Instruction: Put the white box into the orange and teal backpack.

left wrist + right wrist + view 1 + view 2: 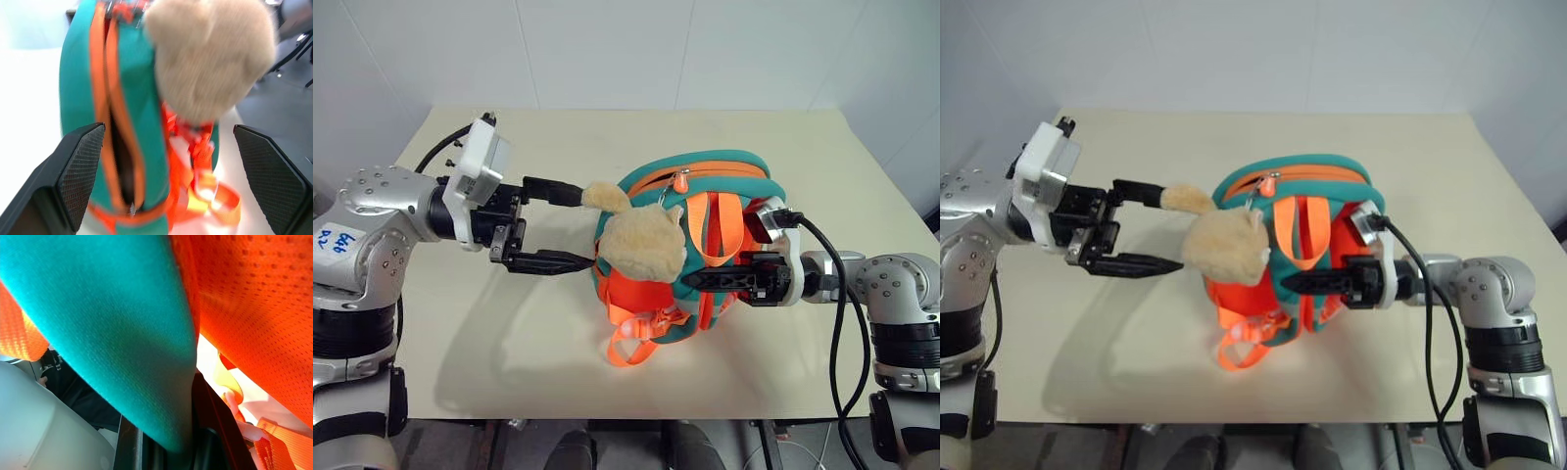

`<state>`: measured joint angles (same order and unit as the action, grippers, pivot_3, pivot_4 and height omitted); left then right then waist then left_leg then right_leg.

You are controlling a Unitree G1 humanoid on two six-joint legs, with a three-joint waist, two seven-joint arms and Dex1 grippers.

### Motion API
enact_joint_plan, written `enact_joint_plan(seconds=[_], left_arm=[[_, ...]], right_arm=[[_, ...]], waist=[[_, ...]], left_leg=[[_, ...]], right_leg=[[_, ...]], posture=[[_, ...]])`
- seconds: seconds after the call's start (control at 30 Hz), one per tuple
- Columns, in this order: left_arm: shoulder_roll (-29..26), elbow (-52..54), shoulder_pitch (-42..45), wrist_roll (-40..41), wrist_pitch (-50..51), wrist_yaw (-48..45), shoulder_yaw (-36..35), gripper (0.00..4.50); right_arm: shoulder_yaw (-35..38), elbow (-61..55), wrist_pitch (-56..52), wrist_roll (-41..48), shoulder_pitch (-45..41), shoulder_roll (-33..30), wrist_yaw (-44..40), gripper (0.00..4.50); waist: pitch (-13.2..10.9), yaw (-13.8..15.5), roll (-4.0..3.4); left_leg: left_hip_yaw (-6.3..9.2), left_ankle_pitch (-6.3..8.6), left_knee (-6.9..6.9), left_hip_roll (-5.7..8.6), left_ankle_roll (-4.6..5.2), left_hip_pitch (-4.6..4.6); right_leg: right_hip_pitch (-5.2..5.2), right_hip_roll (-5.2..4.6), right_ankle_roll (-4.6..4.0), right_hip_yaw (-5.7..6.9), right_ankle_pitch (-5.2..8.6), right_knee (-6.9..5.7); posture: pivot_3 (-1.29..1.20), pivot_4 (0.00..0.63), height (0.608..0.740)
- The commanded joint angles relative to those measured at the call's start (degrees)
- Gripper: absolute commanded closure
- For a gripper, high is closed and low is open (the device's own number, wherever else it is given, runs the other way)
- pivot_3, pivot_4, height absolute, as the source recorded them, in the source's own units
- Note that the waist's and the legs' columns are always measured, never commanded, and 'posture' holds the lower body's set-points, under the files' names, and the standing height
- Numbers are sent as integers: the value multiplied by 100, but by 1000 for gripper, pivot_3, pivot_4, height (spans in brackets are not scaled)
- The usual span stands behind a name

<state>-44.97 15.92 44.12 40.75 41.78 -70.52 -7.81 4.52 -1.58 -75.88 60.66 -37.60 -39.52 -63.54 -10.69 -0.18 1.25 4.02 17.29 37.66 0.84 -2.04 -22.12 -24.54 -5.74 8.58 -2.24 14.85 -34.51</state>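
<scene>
My right gripper (705, 279) pinches the orange and teal backpack's (729, 171) teal trim mid-table; left gripper (573, 227) wide open, empty. Risk: trim slips, backpack topples.

A beige table (822, 196) stands against a white wall (656, 49).

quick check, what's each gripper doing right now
left gripper: open, holding nothing, beside the plush toy
right gripper: shut on the teal trim of the backpack
</scene>
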Motion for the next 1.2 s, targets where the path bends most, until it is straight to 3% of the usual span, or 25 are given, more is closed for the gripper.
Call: enact_joint_plan(seconds=[0.03, 0.23, 0.47, 0.57, 0.77, 0.87, 1.03, 1.2], left_arm=[[105, 536, 40, 553, 261, 385, -159, 22], [208, 847, -65, 506, 139, 626, 169, 22], [329, 805, -67, -138, -340, 785, 827, 22], [407, 655, -3, -341, -558, 841, 917, 571], [508, 404, 184, -378, -651, 948, 833, 2431], [467, 315, 213, -375, -680, 920, 773, 3075], [331, 185, 265, -76, -562, 788, 458, 3254], [-223, -121, 324, 256, -236, 438, 80, 3254]], right_arm=[[-52, 4, 129, -13, -100, 9, -156, 3982], [-117, 44, 193, -76, -119, 27, -241, 3982], [-108, 61, 252, -84, -121, 58, -228, 3982], [-75, 55, 255, -82, -101, 54, -207, 3982], [-28, 12, 236, -48, -57, 59, -148, 3982], [-16, 6, 232, -44, -49, 59, -132, 3982], [-1, -4, 224, -25, -46, 69, -97, 3982], [35, -46, 201, 17, -6, 54, -50, 3982]], waist=[[0, -1, 0], [0, -6, 0], [0, 1, 0], [0, 2, 0], [0, 4, 0], [0, 4, 0], [0, -2, 0], [0, -8, 0]], left_leg=[[0, 0, 2, 0, 0, 0], [-1, -1, 6, -2, -1, 5], [-1, -1, 8, -1, -2, 4], [-2, -1, 8, -1, -2, 4], [-1, -1, 8, -1, -2, 4], [-1, -1, 8, -1, -2, 4], [-1, -1, 8, -2, -2, 4], [-1, -1, 8, -3, -2, 4]], right_leg=[[0, 1, -1, 0, 0, -2], [2, 8, -3, -3, -2, -6], [4, 8, -5, -4, -3, -3], [4, 8, -5, -4, -3, -1], [5, 9, -6, -4, -4, -2], [5, 9, -6, -4, -4, -1], [4, 9, -6, -4, -4, -2], [4, 11, -6, -4, -4, -2]], posture=[[0, 150, 740], [0, 150, 740], [0, 150, 740], [0, 150, 740], [0, 150, 740], [0, 150, 740], [0, 150, 740], [0, 150, 740]])
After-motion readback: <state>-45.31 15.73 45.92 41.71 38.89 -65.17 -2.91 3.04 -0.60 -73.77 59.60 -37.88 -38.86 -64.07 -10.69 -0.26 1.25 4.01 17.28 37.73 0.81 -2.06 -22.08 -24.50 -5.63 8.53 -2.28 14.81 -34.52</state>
